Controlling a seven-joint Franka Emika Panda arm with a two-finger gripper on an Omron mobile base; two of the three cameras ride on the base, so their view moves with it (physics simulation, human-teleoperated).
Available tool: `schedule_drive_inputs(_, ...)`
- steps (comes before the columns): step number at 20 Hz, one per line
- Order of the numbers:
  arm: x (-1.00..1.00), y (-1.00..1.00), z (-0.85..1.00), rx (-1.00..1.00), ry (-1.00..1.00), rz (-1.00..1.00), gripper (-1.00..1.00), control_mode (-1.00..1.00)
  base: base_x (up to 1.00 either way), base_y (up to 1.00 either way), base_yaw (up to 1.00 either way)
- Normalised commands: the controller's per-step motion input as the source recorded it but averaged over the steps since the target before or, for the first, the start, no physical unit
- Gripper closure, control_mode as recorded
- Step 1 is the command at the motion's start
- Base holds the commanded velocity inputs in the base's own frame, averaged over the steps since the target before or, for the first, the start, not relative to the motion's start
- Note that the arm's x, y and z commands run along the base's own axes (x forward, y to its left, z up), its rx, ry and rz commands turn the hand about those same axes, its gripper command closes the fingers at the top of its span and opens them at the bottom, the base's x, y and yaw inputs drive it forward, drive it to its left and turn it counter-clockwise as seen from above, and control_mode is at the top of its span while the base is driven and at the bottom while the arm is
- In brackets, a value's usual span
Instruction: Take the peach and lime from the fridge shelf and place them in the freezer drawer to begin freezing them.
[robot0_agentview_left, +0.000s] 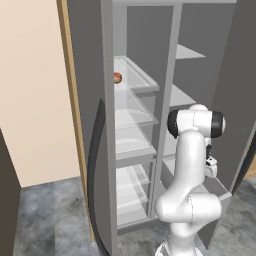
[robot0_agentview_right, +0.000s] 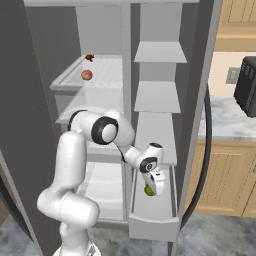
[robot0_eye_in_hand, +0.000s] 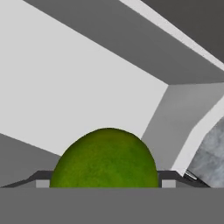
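Observation:
The lime (robot0_agentview_right: 149, 190), round and yellow-green, hangs over the pulled-out grey freezer drawer (robot0_agentview_right: 152, 226), with my gripper (robot0_agentview_right: 150, 189) shut on it. The hand view has the lime (robot0_eye_in_hand: 105, 159) large and close between the fingertips, above the drawer's pale floor (robot0_eye_in_hand: 65, 96). The peach (robot0_agentview_right: 87, 75) rests on the upper clear fridge shelf (robot0_agentview_right: 107, 80); in the left base view the peach (robot0_agentview_left: 117, 77) peeks past the fridge's open left door at that shelf (robot0_agentview_left: 137, 75).
A small dark object (robot0_agentview_right: 89, 57) lies at the shelf's back. Opaque grey shelves (robot0_agentview_right: 156, 97) stack in the right column above the drawer. The open fridge door (robot0_agentview_right: 200, 115) stands right; a counter (robot0_agentview_right: 227, 120) with a dark appliance (robot0_agentview_right: 246, 85) lies beyond.

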Motion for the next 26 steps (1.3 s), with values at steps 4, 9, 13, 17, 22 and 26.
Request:
schedule_drive_inputs(4, 0.31, -0.05, -0.66, 0.00, 0.00, -0.01, 1.00, -1.00, 0.00, 0.00, 0.00)
schedule_drive_inputs(9, 0.23, -0.19, -0.57, 0.00, 0.00, 0.00, 1.00, -1.00, 0.00, 0.00, 0.00)
schedule_drive_inputs(13, 0.15, -0.32, -0.62, 0.00, 0.00, 0.00, 1.00, -1.00, 0.00, 0.00, 0.00)
schedule_drive_inputs(17, 0.15, -0.24, -0.67, -0.01, 0.00, 0.00, 1.00, -1.00, 0.00, 0.00, 0.00)
schedule_drive_inputs(22, 0.28, -0.22, -0.55, 0.00, 0.00, 0.00, 1.00, -1.00, 0.00, 0.00, 0.00)
schedule_drive_inputs(26, 0.11, -0.05, -0.05, 0.00, 0.00, 0.00, -1.00, -1.00, 0.00, 0.00, 0.00)
